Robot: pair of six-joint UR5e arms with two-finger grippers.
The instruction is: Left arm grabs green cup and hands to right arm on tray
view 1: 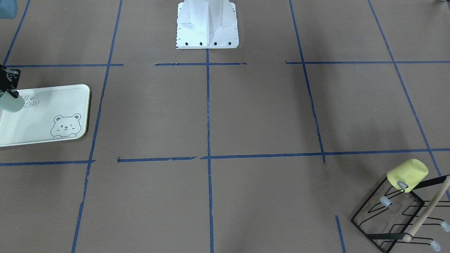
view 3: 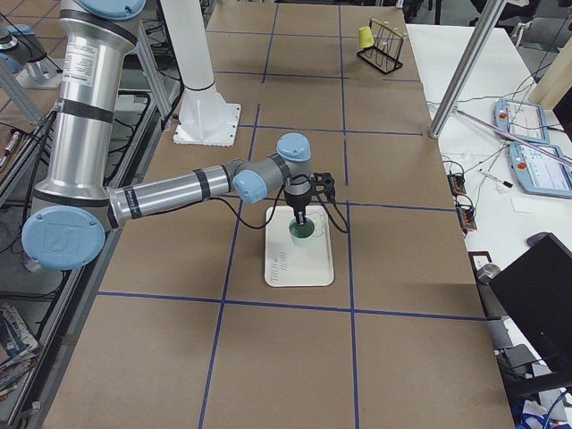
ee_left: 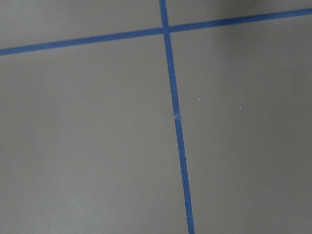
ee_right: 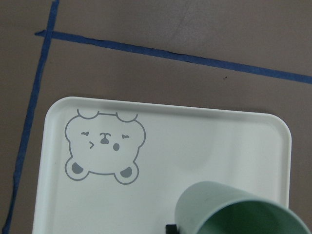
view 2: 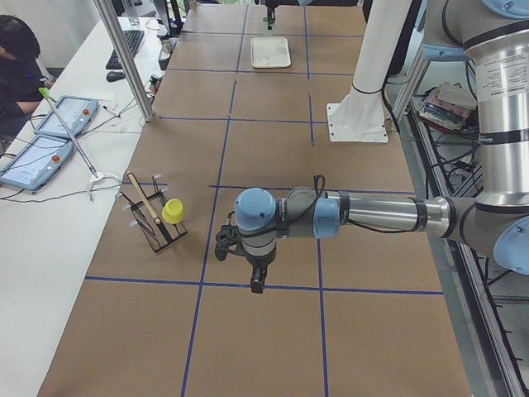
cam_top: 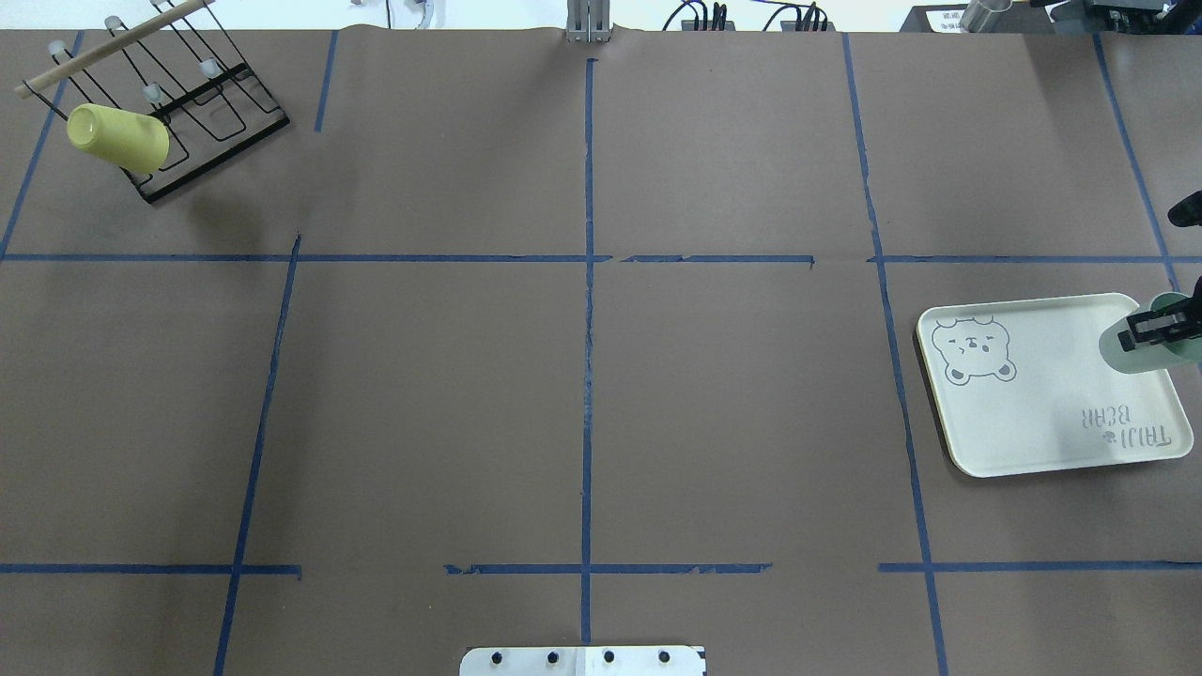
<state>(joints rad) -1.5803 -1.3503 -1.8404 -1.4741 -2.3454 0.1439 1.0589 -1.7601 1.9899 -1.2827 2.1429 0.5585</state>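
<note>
My right gripper (cam_top: 1151,330) is shut on the rim of the green cup (cam_top: 1134,351) and holds it, tilted, over the right end of the tray (cam_top: 1024,404). The front-facing view shows the right gripper (view 1: 12,92), the cup (view 1: 11,102) and the tray (view 1: 45,112) at its left edge. The right wrist view shows the cup's open mouth (ee_right: 239,209) above the tray (ee_right: 161,195), away from the bear drawing. My left gripper (view 2: 258,279) shows only in the exterior left view, above bare table; I cannot tell if it is open or shut. The left wrist view shows only table and tape.
A yellow cup (cam_top: 117,136) hangs on a black wire rack (cam_top: 211,103) at the near right corner in the front-facing view (view 1: 407,175). The white robot base (view 1: 207,24) stands mid-table. An operator (view 2: 16,66) sits beside the table with tablets.
</note>
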